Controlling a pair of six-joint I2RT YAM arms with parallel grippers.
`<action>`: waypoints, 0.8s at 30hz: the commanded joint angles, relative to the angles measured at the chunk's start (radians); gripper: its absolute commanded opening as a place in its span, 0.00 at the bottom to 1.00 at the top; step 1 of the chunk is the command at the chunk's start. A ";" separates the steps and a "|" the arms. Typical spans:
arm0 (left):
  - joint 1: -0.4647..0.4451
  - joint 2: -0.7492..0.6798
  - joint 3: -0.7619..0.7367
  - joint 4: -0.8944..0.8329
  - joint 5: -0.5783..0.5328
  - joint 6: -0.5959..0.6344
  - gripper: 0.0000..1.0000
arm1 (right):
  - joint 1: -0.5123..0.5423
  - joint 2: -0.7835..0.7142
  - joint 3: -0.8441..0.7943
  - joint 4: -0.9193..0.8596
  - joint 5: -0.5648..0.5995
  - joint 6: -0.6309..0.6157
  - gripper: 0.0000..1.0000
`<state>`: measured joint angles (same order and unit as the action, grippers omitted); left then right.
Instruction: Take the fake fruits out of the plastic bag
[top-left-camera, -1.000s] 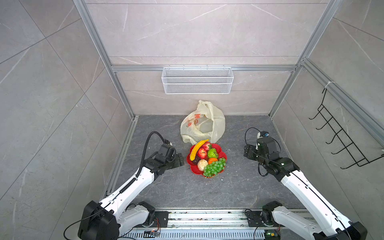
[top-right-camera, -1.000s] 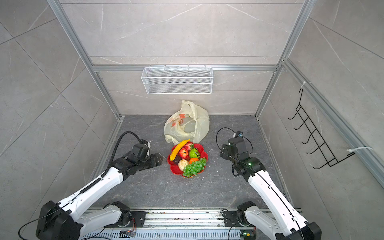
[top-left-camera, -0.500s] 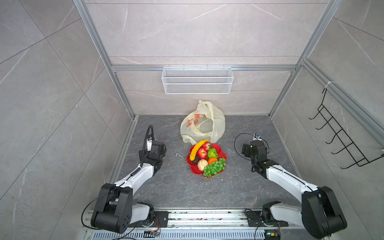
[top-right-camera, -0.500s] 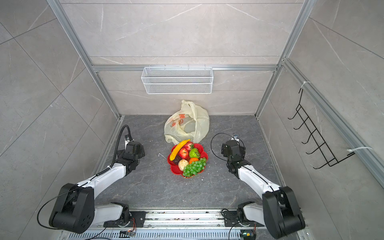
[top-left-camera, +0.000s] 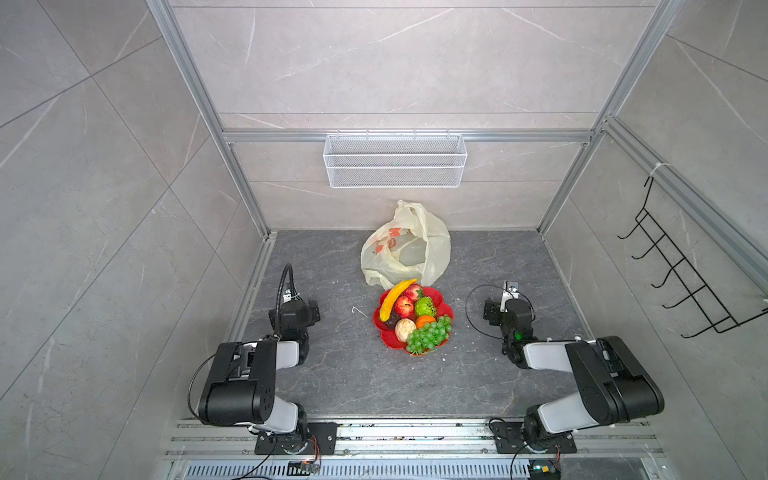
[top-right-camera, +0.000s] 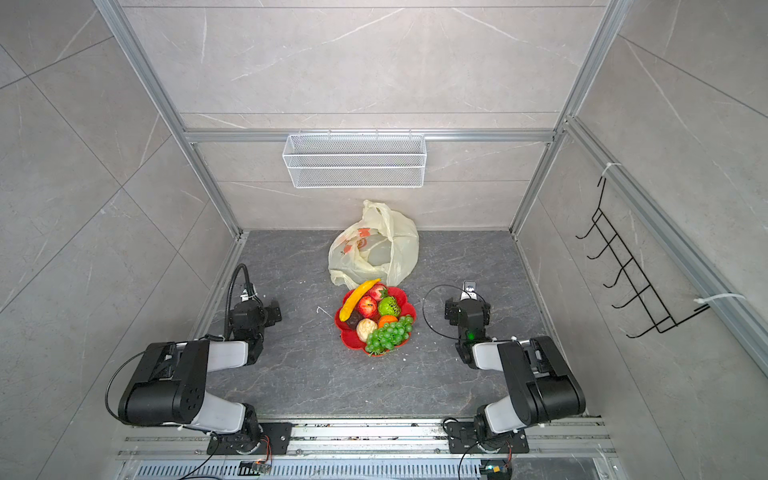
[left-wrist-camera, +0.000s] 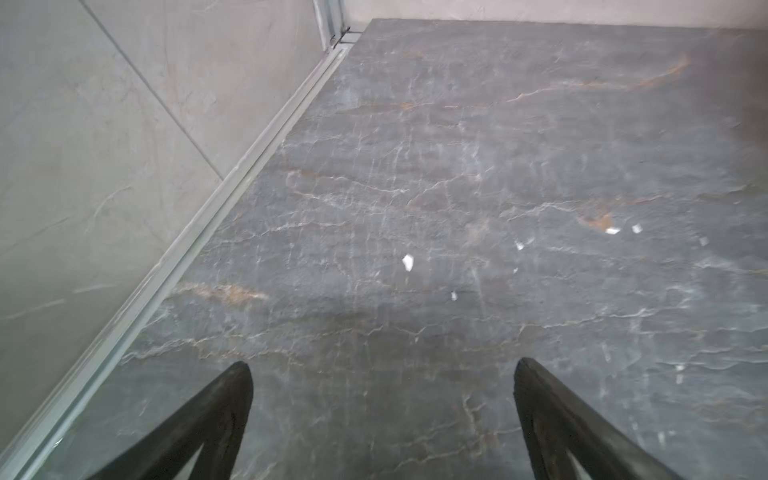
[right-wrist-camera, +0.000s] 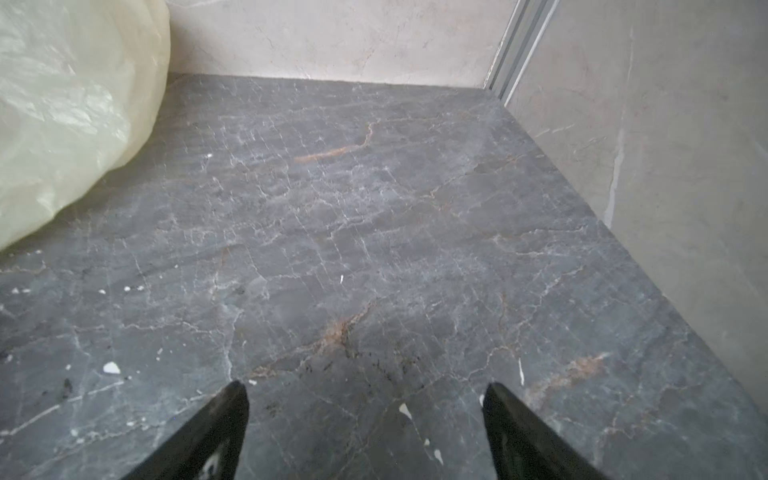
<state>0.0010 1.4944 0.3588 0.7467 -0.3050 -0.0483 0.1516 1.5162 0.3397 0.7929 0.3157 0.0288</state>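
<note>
The fake fruits (top-left-camera: 411, 316) lie heaped on a red flower-shaped plate (top-left-camera: 392, 344) at mid floor in both top views: a yellow banana (top-left-camera: 397, 296), red apples (top-left-camera: 404, 308), a green grape bunch (top-left-camera: 430, 334), an orange (top-left-camera: 425, 321) and a beige round one (top-left-camera: 404, 329). Behind the plate slumps the plastic bag (top-left-camera: 434, 249), cream and crinkly, its mouth facing the plate; nothing shows inside it. My left gripper (left-wrist-camera: 382, 374) is open over bare floor. My right gripper (right-wrist-camera: 365, 392) is open too, with the bag (right-wrist-camera: 62, 104) off to one side.
A white wire-mesh basket (top-left-camera: 395, 166) hangs on the back wall. A black hook rack (top-left-camera: 681, 274) juts from the right wall. Both arms sit folded, the left arm (top-left-camera: 291, 328) and right arm (top-left-camera: 515, 324) flanking the plate. Small white scraps (left-wrist-camera: 407, 262) dot the slate floor.
Both arms have drawn back from beside the plate and folded in toward their bases. Both sets of jaws have spread wider. Fruits, plate and bag have not moved.
</note>
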 joint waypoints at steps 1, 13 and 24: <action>0.019 0.012 -0.004 0.123 0.088 0.015 1.00 | -0.009 -0.006 0.011 0.083 -0.084 -0.008 0.91; 0.017 0.006 -0.012 0.127 0.080 0.017 1.00 | -0.009 0.001 0.007 0.106 -0.078 -0.013 0.99; 0.013 0.006 -0.012 0.128 0.078 0.017 1.00 | -0.010 0.002 0.013 0.098 -0.079 -0.012 0.99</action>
<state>0.0139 1.5024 0.3492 0.8165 -0.2321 -0.0483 0.1452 1.5185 0.3401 0.8734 0.2451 0.0250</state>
